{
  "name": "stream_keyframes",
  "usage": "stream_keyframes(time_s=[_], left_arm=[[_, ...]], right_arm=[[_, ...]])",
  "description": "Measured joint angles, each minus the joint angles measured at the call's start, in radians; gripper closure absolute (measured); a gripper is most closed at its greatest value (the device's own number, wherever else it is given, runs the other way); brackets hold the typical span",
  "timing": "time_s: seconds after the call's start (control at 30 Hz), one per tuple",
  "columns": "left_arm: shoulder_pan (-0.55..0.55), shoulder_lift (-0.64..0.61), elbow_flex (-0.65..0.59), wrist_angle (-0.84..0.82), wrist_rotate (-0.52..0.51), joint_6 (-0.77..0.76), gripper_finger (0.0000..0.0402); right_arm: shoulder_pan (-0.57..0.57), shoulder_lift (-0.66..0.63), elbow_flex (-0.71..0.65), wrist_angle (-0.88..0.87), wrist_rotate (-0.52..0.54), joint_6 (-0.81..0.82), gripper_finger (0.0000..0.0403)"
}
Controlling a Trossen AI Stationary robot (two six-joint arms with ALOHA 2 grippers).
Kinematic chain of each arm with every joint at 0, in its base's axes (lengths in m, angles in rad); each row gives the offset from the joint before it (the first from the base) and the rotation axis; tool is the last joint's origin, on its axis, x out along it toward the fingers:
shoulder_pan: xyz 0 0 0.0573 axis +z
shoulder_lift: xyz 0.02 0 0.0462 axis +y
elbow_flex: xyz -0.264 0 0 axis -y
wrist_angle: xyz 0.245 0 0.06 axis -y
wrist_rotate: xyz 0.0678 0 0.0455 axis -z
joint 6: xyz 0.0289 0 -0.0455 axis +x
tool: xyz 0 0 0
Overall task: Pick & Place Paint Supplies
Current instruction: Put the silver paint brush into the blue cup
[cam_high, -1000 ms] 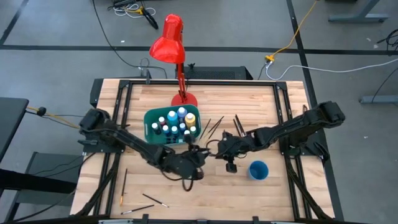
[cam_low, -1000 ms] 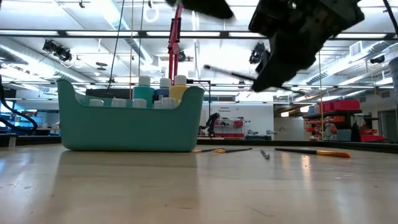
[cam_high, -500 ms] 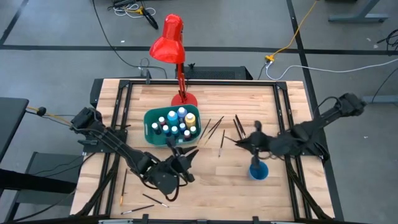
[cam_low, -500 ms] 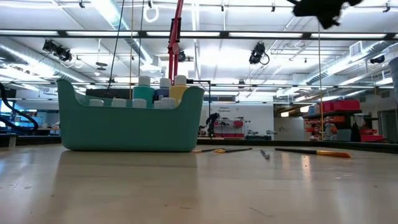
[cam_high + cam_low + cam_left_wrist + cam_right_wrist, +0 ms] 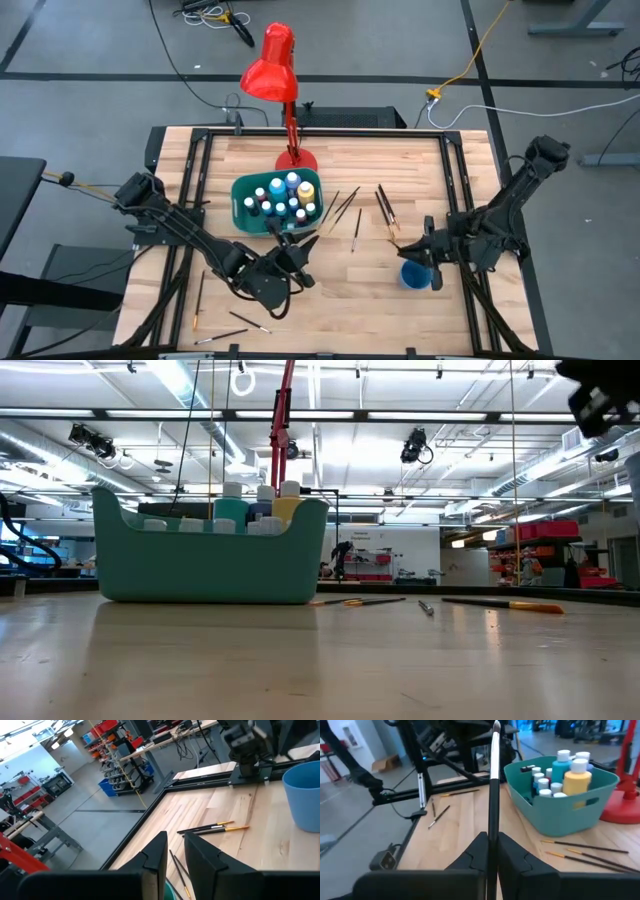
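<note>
- My right claw (image 5: 490, 851) pinches a paintbrush (image 5: 493, 785) upright above the blue cup (image 5: 415, 274), seemingly to drop it in.
- My left claw (image 5: 172, 852) waits slightly spread, empty, beside the teal bin (image 5: 240, 190).

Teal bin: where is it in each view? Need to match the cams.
High view: teal bin left of table centre, bottles inside.
Low view: fills the left, bottle caps above its rim.
Right wrist view: far right, beyond the held brush.
Left wrist view: not clearly in it.
Shared landmark: red lamp, just behind the bin; its pole shows in the low view and its base in the right wrist view.
</note>
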Motion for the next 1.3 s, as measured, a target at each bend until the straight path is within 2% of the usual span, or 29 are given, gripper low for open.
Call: stream_keyframes(time_s=[0.1,0.27,0.37,0.53,0.7,1.1,1.3], left_arm=[[0.003,0.0,0.0,0.0,0.001,-0.009,0.0331],[0.011,0.0,0.0,0.001,0.001,-0.015,0.0331],[0.016,0.0,0.0,0.002,0.001,-0.021,0.0331],[0.032,0.0,0.0,0.005,0.001,-0.039,0.0331],[0.055,0.0,0.0,0.006,0.002,-0.039,0.0331],[0.077,0.0,0.0,0.005,0.058,-0.038,0.0331],[0.077,0.001,0.0,0.005,0.058,-0.031,0.0331]], right_arm=[[0.055,0.017,-0.105,0.176,0.062,0.002,0.038],[0.124,0.048,-0.27,0.452,0.104,-0.006,0.0377],[0.147,0.064,-0.329,0.559,0.108,-0.027,0.0377],[0.152,0.098,-0.326,0.566,0.013,-0.071,0.0375],[0.152,0.145,-0.326,0.576,-0.02,-0.05,0.0367],[0.152,0.197,-0.325,0.618,0.0,-0.061,0.0305],[0.152,0.197,-0.325,0.733,0.036,-0.199,0.029]])
